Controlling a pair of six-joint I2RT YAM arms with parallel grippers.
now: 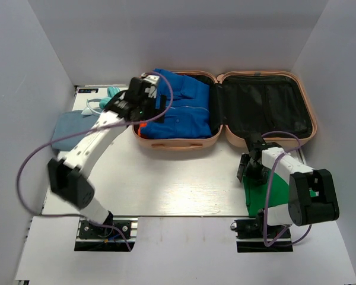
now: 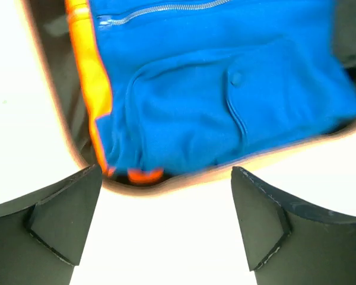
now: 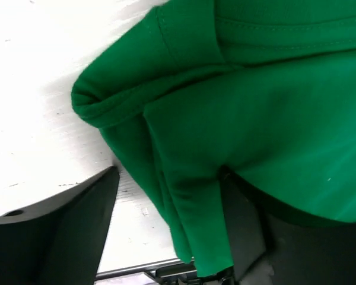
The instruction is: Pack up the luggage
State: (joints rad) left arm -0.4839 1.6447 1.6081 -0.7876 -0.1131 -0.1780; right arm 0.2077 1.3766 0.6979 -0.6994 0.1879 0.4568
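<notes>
Bases of the two arms sit at the near edge of the table (image 1: 166, 184). Just beyond the right base, a green garment (image 1: 267, 196) (image 3: 273, 107) lies folded at the table's near right corner. The right gripper (image 1: 249, 169) (image 3: 169, 178) is low over its left edge. Its jaws are spread: one finger stands clear on bare table, and a folded corner of the green cloth hangs in the gap and lies beneath the other finger, so nothing is pinched. Farther back, the left arm reaches diagonally across the table to the luggage (image 1: 178, 144) (image 2: 184, 180), which lies open flat at the far middle of the table, both halves side by side. The left gripper (image 1: 147, 90) (image 2: 166, 172) hangs over the left half near its left rim, jaws wide apart and holding nothing. That half is filled by a blue garment (image 1: 184, 110) (image 2: 213, 89) with a zipper, a pocket and an orange strip (image 2: 92, 77) along one edge. The right half shows black lining. Left of the luggage, near the table's left edge, lies a grey-blue folded cloth (image 1: 77, 124), and behind it, at the far left corner, a pair of pale mint headphones.
</notes>
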